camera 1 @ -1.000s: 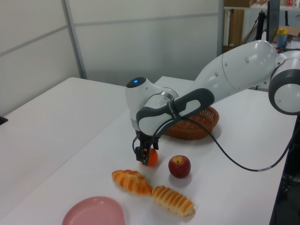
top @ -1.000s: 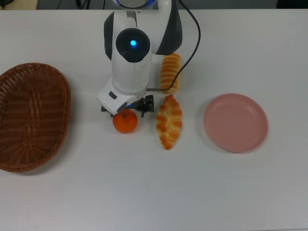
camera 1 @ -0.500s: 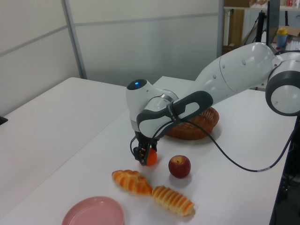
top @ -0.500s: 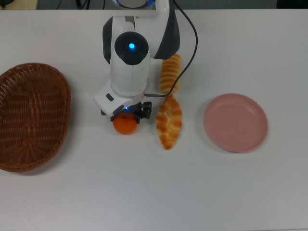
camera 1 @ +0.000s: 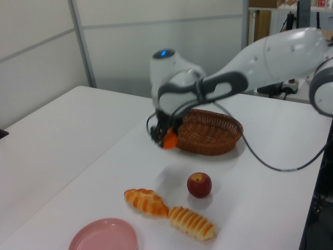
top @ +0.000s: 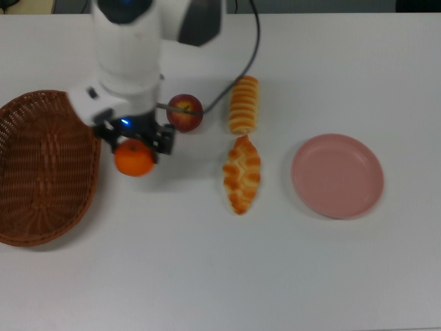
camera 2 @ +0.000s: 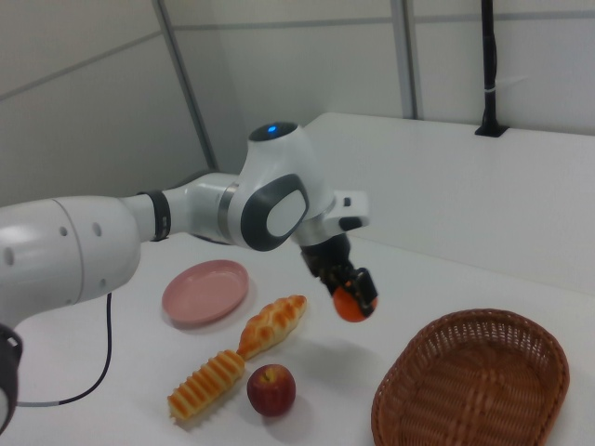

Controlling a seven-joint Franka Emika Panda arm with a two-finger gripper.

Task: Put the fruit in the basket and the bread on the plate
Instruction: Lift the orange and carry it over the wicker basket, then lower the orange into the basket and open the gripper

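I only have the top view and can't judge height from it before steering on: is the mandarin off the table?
Observer: Yes. In the right view the mandarin hangs in the gripper, with open air between it and the table.
Operator: High enough to clear the basket rim?
Observer: Probably. The right view shows it higher off the table than the shallow rim of the basket stands, and not yet over the basket.
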